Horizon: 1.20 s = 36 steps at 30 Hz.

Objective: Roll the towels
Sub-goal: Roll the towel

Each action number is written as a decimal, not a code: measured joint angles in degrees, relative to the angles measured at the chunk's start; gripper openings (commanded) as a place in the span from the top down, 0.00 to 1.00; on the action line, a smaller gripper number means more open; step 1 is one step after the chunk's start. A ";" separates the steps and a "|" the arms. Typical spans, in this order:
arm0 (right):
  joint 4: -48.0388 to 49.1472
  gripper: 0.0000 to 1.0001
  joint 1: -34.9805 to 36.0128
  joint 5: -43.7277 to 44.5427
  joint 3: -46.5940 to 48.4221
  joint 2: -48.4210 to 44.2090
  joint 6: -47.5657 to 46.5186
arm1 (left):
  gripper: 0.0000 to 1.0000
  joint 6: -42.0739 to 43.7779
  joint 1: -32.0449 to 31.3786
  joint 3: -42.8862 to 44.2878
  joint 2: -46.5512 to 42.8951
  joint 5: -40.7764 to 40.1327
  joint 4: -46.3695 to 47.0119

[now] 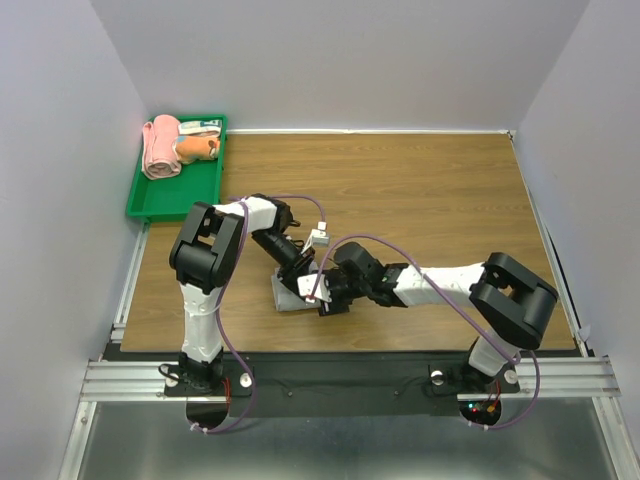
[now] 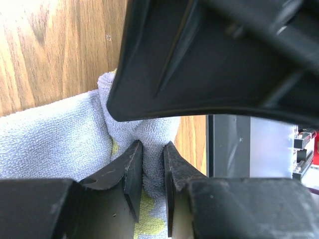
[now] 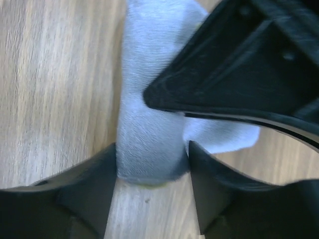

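Observation:
A grey-blue towel [image 1: 288,295] with yellow spots lies partly rolled on the wooden table near the front. My left gripper [image 1: 305,280] is shut on a pinched fold of the towel [image 2: 152,159]. My right gripper [image 1: 325,292] meets it from the right and is closing around the towel's rolled end [image 3: 149,144]. The two grippers nearly touch; each fills the top of the other's wrist view. A pink rolled towel [image 1: 158,148] lies in the green tray [image 1: 170,195] at the back left.
The green tray also holds an orange-and-white towel [image 1: 196,145]. The table's front edge and metal rail [image 1: 350,375] lie just below the grippers. White walls stand left, right and behind.

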 measured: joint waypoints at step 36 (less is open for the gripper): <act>-8.50 0.99 0.26 -2.01 5.46 3.82 3.67 | 0.78 -11.21 8.90 -3.56 -9.60 -15.06 13.18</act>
